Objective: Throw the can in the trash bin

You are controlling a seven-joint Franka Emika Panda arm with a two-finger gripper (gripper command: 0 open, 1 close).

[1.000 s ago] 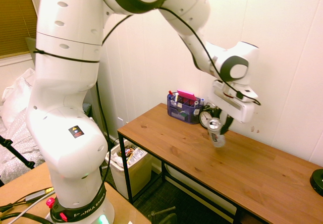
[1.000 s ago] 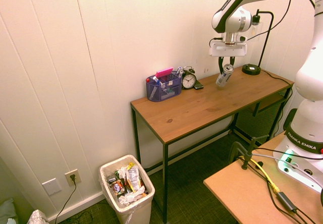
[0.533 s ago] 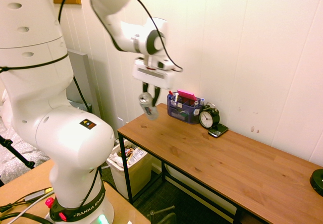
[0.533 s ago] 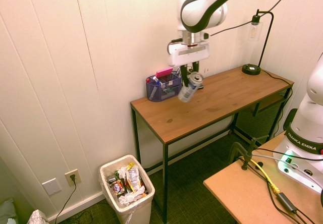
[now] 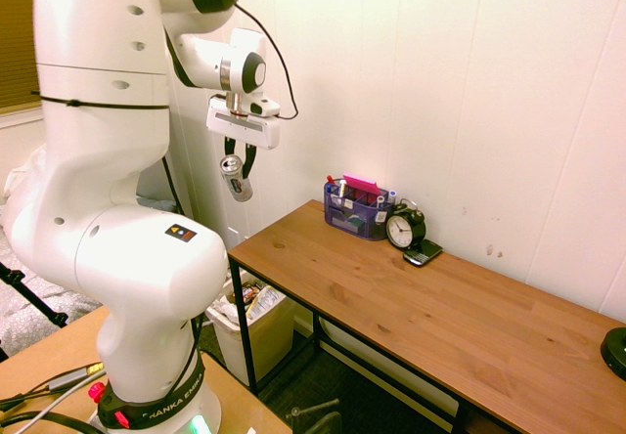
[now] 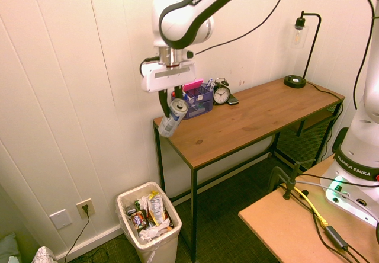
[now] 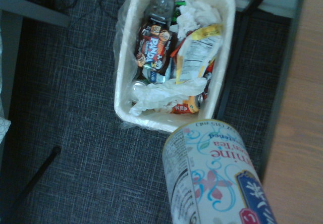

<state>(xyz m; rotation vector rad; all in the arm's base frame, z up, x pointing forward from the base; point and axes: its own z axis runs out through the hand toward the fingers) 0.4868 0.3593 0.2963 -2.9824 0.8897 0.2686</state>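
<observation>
My gripper (image 5: 235,168) (image 6: 169,108) is shut on the can (image 5: 235,179) (image 6: 172,118), a slim silver-white drink can that hangs tilted, shiny top upward, in the air at the table's left end. The wrist view shows the can (image 7: 217,178) close up with blue and pink print. Far below on the floor stands the cream-white trash bin (image 6: 125,199) (image 5: 279,328) (image 7: 122,82), full of crumpled paper and wrappers. The can hangs well above the bin and slightly off to the table side of it.
The wooden table (image 6: 254,121) (image 5: 450,317) carries a blue desk organizer (image 6: 192,103) (image 5: 356,211), a black alarm clock (image 6: 222,93) (image 5: 402,229) and a lamp base (image 6: 294,81). Its dark metal leg (image 6: 160,162) stands close to the bin. A white panelled wall is behind.
The arm has swung the can from above the right part of the table, past the organizer, out to the table's left end over the floor. The grip stays shut on the can.
</observation>
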